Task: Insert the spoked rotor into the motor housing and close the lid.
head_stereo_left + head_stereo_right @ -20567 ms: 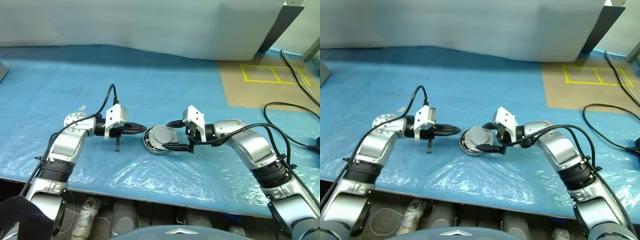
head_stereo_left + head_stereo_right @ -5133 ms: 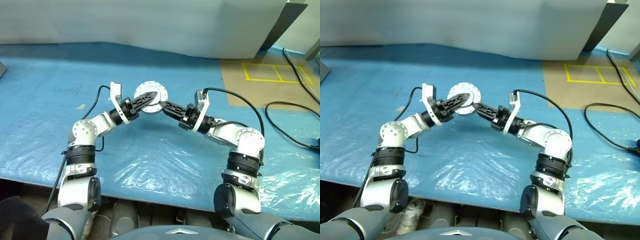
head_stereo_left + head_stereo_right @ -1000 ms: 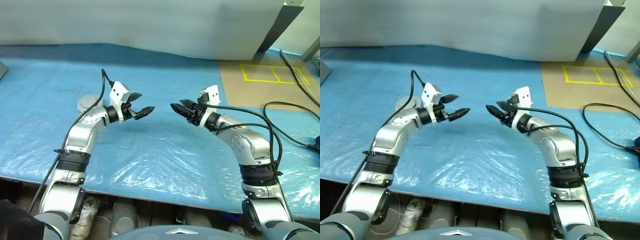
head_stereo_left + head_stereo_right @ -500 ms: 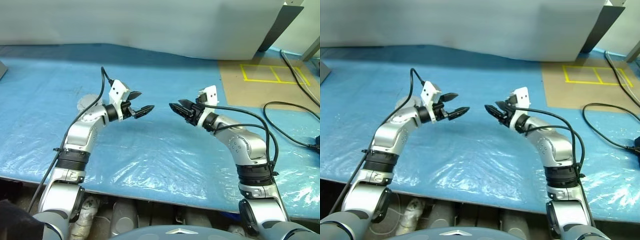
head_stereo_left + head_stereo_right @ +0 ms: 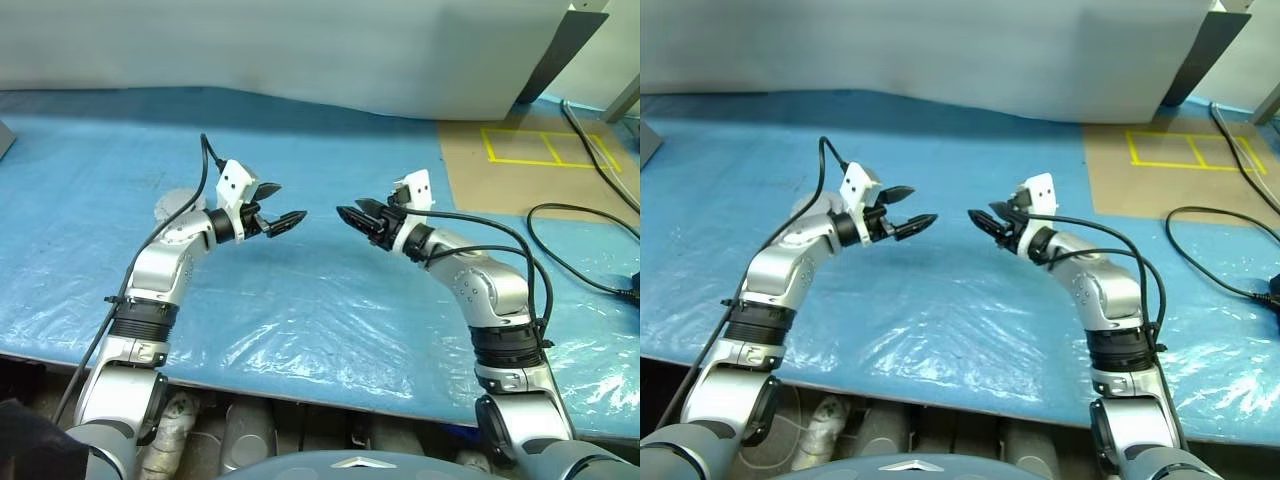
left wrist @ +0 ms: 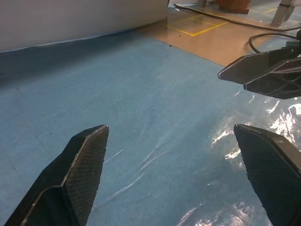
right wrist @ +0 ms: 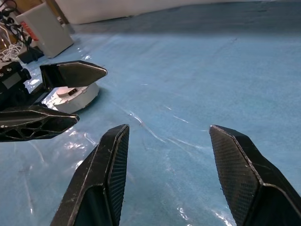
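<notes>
The motor housing [image 5: 175, 200] lies on the blue table behind my left forearm, which hides part of it. In the right wrist view the motor housing [image 7: 77, 96] shows a pale, flat round top, so the lid looks shut over it. The spoked rotor is hidden. My left gripper [image 5: 290, 202] hangs above the table to the right of the housing, open and empty. Facing it across a small gap, my right gripper [image 5: 350, 208] is open and empty too. The left wrist view shows the left gripper's [image 6: 171, 136] fingers wide apart and the right fingertips [image 6: 254, 70] beyond.
Crinkled blue plastic sheeting [image 5: 300, 320] covers the table. A brown patch with yellow tape lines [image 5: 540, 150] lies at the back right, and black cables [image 5: 590, 215] run beside it. A white box [image 7: 44, 28] stands far off past the housing.
Five seconds ago both grippers met at the round housing held up mid-table. Now it lies by my left forearm and both grippers are empty. Nothing moved in the last second.
</notes>
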Controlling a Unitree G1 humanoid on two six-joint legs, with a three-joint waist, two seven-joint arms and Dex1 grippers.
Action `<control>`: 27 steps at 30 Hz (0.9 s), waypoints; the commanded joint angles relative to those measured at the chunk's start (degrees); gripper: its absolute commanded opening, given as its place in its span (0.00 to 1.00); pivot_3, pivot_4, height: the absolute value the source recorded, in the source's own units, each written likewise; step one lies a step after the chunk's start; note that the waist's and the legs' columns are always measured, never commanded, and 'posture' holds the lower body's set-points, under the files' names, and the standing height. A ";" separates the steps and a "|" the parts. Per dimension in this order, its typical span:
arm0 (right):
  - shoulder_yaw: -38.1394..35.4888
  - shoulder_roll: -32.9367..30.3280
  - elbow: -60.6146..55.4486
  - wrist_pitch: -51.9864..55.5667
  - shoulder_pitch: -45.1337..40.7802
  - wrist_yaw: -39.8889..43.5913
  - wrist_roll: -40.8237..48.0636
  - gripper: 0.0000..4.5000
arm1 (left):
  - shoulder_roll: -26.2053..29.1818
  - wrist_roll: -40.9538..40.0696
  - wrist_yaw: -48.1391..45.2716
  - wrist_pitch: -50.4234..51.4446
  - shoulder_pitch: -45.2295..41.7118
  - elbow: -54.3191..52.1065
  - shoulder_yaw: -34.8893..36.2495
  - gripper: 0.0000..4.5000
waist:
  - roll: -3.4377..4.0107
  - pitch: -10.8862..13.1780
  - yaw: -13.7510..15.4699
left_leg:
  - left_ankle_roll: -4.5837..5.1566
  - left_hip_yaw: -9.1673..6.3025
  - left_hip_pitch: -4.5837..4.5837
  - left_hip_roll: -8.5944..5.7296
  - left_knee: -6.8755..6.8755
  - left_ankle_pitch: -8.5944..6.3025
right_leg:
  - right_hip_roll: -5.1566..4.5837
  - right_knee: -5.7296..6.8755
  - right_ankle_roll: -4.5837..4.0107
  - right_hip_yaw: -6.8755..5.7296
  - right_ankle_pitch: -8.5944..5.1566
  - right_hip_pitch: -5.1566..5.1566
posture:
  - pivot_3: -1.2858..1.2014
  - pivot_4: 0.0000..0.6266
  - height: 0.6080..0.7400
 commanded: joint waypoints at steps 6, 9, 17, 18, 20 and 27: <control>-0.27 -0.14 -2.36 -1.49 -0.34 0.24 -0.84 0.63 | -0.08 -0.41 0.81 -0.47 -0.82 -1.53 1.46 1.00 | 0.00 0.00 -0.01 | 0.00 0.00 0.00 0.00 0.00 0.00 | 0.00 0.00 0.00 0.00 0.00 0.00 | 0.52 0.24 1.00; -0.35 -0.17 -2.43 -1.39 -0.43 0.21 -0.84 0.63 | -0.21 -0.43 1.09 -0.39 -0.86 -1.56 1.45 1.00 | 0.00 0.00 -0.01 | 0.00 0.00 0.00 0.00 0.00 0.00 | 0.00 0.00 0.00 0.00 0.00 0.00 | 0.52 0.24 1.00; -0.49 -0.24 -2.49 -1.23 -0.14 0.10 -0.81 0.63 | 0.01 -0.42 1.43 0.62 -1.10 -1.71 1.21 1.00 | 0.00 0.00 -0.01 | 0.00 0.00 0.00 0.00 0.00 0.00 | 0.00 0.00 0.00 0.00 0.00 0.00 | 0.52 0.24 1.00; -0.54 -0.26 -2.50 -1.19 -0.17 0.10 -0.77 0.63 | 0.05 -0.52 1.45 0.70 -1.19 -1.67 1.35 1.00 | 0.00 0.00 -0.01 | 0.00 0.00 0.00 0.00 0.00 0.00 | 0.00 0.00 0.00 0.00 0.00 0.00 | 0.52 0.24 1.00; -0.66 -0.24 -2.52 -1.13 -0.29 0.02 -0.70 0.63 | 0.11 -0.82 1.37 0.97 -1.22 -1.66 1.59 1.00 | 0.00 0.00 -0.01 | 0.00 0.00 0.00 0.00 0.00 0.00 | 0.00 0.00 0.00 0.00 0.00 0.00 | 0.52 0.24 1.00; -0.80 0.18 -3.31 -1.02 0.44 -0.66 -0.53 0.63 | 0.27 -0.71 1.29 1.31 -1.04 -1.95 1.55 1.00 | 0.00 0.00 -0.01 | 0.00 0.00 0.00 0.00 0.00 0.00 | 0.00 -0.01 0.00 0.00 0.00 0.00 | 0.52 0.24 1.00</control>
